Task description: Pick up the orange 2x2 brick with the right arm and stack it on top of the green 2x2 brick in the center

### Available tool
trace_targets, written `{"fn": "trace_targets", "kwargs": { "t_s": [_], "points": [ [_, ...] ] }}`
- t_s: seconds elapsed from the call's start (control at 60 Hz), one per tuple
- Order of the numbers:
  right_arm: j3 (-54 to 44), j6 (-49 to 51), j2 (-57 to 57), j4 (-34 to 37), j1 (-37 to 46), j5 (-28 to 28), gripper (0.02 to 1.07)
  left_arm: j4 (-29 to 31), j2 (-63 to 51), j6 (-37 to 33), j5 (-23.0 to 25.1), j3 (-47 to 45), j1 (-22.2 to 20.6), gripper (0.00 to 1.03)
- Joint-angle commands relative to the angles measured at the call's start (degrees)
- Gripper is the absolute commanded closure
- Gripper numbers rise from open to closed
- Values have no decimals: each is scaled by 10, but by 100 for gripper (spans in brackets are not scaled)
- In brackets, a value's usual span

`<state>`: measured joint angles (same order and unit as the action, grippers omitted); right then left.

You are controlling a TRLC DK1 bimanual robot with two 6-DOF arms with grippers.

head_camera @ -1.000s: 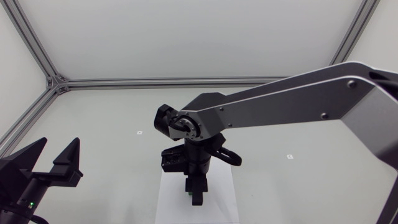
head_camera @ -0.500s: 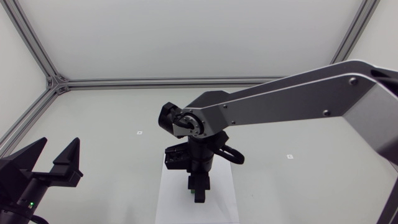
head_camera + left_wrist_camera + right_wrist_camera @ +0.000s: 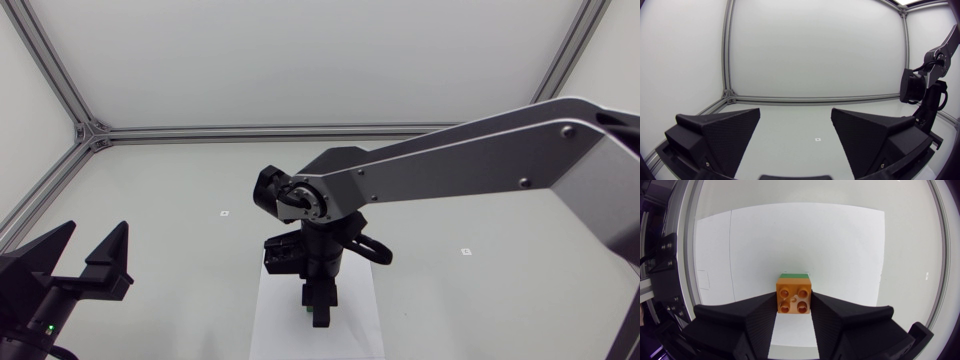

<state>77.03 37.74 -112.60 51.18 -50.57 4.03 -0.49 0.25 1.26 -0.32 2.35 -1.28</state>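
Right arm [image 3: 470, 160], left gripper [image 3: 96, 232]: silver-grey links, matte black ends.
Right arm link is a flat silver-grey slab with dark screw heads [image 3: 519, 184]; round metal hub [image 3: 300, 203] in the black wrist joint, black cable loop [image 3: 368, 250] beside it. Left gripper fingers [image 3: 730, 135] are broad wedges with fine-textured faces; green LED [image 3: 47, 328] on its body.
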Motion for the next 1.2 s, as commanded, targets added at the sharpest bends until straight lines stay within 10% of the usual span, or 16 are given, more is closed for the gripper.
{"fn": "trace_targets", "kwargs": {
  "t_s": [0.0,0.417,0.683,1.183],
  "points": [
    [5,8,-10,10,-6,-2,65,8,5,-7,2,-23,1,4],
    [9,11,-16,9,-5,-2,63,8,5,-7,2,-23,1,4],
    [9,10,-16,6,-5,-12,6,8,5,-7,2,-23,1,4],
    [-3,-4,74,6,-6,-8,6,8,5,-7,2,-23,1,4]
  ]
}}
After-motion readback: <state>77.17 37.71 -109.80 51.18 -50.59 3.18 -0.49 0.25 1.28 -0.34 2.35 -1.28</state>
